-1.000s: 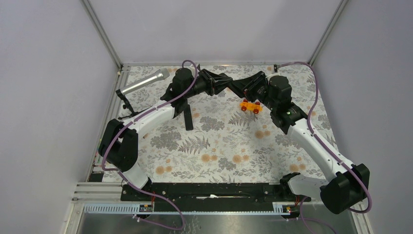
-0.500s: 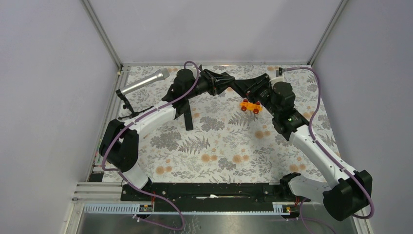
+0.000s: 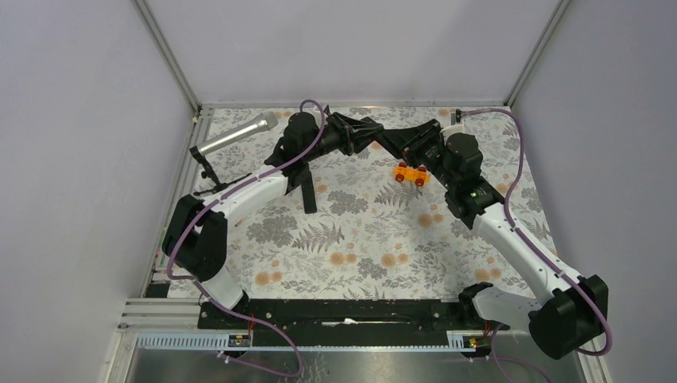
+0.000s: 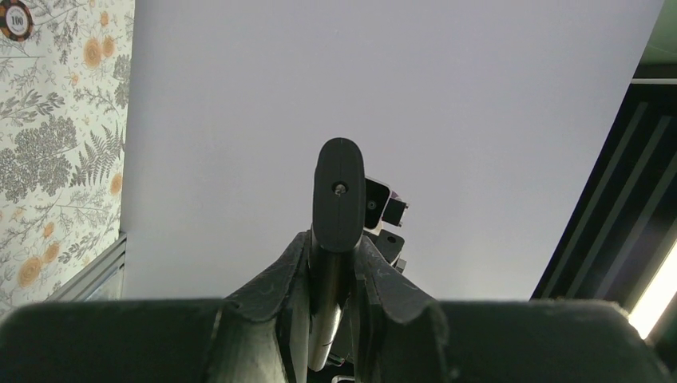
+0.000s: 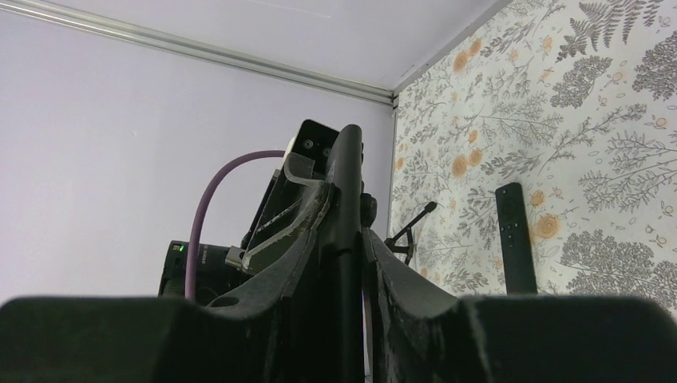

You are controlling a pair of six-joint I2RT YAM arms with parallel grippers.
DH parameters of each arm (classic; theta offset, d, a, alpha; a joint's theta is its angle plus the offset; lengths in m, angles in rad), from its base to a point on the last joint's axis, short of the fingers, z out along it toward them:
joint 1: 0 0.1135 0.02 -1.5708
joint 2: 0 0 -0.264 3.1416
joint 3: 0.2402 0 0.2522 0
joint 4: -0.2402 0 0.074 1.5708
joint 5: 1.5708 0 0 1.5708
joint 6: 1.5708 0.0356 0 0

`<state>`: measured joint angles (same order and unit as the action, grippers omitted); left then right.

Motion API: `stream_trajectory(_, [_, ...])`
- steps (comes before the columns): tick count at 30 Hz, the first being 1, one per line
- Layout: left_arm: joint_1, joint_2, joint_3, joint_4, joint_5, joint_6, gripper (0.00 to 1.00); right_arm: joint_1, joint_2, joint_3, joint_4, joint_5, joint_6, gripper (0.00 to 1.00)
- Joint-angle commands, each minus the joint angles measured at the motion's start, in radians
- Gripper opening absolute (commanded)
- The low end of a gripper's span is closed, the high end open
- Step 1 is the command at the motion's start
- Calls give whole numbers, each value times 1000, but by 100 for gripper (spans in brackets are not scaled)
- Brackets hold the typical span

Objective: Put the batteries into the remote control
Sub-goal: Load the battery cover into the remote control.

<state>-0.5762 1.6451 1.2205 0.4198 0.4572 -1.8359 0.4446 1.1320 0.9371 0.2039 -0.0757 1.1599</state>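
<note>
Above the far-mid table, w/ both arms meeting tip to tip, the left gripper (image 4: 335,251) is clamped tight on a black and silver bar, lifted, its end sticking out past the fingers. Opposite, the right gripper (image 5: 345,227) is partly closed, fingers snug vs. the same black bar's other end. A btn-face remote (image 3: 307,188) lies on the floral table (image 3: 359,239), w/ an orange toy block (image 3: 411,174) just beside the right wrist.

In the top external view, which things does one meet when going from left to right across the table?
Silver microphone → black remote lying flat → left end effector holding a black and silver bar → orange toy block.
</note>
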Motion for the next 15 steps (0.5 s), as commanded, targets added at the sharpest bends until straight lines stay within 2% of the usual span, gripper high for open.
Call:
stream_trajectory(1, [19, -57, 81, 240, -62, -131, 0, 6, 67, -22, -85, -30, -56, 27])
stream_trajectory(6, [-4, -40, 94, 279, -61, -167, 0, 11, 110, -17, -33, -17, -45, 20])
stream_trajectory(10, [-28, -9, 116, 323, -55, -217, 0, 18, 145, -23, 8, -6, -38, 19])
stream_trajectory(15, [-54, 18, 110, 448, -76, -347, 0, 29, 177, -53, 113, 0, -33, 19])
